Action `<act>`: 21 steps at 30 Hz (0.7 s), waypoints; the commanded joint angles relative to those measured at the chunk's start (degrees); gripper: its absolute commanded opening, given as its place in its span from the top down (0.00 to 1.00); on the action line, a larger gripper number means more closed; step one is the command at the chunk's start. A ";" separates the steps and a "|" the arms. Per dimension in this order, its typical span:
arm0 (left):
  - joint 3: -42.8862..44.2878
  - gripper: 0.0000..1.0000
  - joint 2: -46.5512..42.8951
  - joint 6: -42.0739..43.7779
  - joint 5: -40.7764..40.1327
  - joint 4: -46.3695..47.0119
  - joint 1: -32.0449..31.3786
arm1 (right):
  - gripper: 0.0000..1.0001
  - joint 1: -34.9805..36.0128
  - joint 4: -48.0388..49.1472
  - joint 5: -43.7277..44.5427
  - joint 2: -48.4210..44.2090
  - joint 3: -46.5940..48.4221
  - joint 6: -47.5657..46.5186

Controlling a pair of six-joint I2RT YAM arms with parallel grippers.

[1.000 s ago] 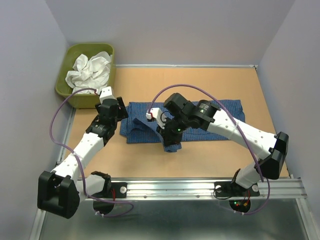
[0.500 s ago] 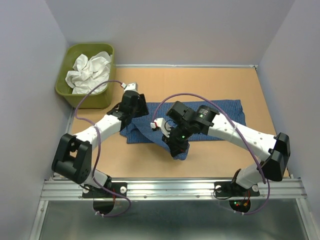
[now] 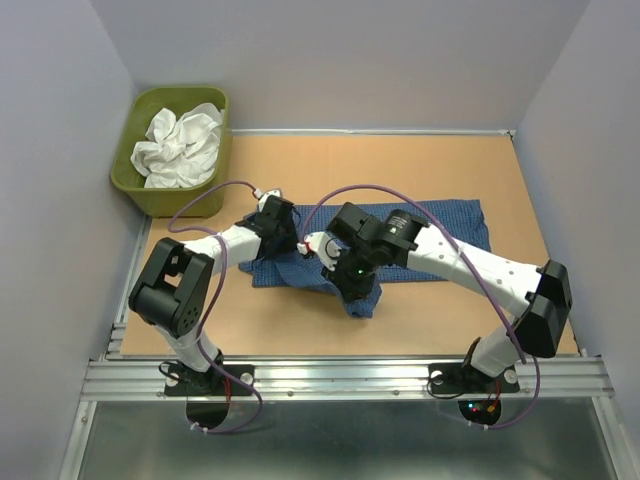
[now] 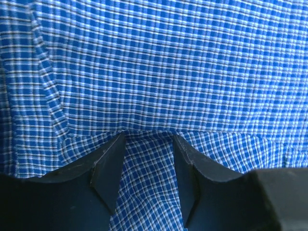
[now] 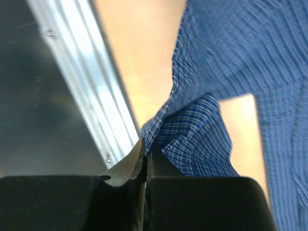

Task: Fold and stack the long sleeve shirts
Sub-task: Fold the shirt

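Under the two wrists, seen from above, much of the shirt (image 3: 462,215) is covered: both grippers' fingertips are hidden by their own housings, and the shirt's left end and middle lie beneath them. Collar and buttons cannot be made out in any view. The left wrist view is filled edge to edge with checked cloth, so nothing of the table (image 3: 400,160) shows there. The right wrist view is blurred, and its lower part is blocked by the gripper body.

The shirt lies spread across the middle of the table, with a flap drawn toward the near edge. The white garment (image 3: 182,140) sits crumpled in the tub (image 3: 133,180) at the far left corner, well apart from both arms.

The left gripper (image 4: 148,140) has its jaws partway apart, with a clear gap between them. Its fingers (image 4: 108,168) point down at the cloth beside a fold edge, fabric showing between them; whether the tips press into it I cannot tell.

The right gripper (image 5: 145,143) is closed tight, its jaws meeting with no gap, and the edge of the shirt's flap runs straight into its tips, pinched there above the table near the rail (image 5: 82,82).
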 commanded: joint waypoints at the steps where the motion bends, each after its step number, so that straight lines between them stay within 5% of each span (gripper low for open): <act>1: 0.28 0.44 -3.77 -0.76 -3.70 -4.22 2.03 | 0.99 -2.29 1.95 11.06 2.71 5.28 1.62; 15: 3.36 0.43 -1.57 2.41 -1.33 -6.15 4.59 | 1.00 -30.84 4.67 5.71 14.31 9.94 7.42; 21: 5.64 0.36 -1.40 2.76 -0.97 -7.12 5.37 | 0.94 -34.90 6.08 7.90 20.81 13.54 11.02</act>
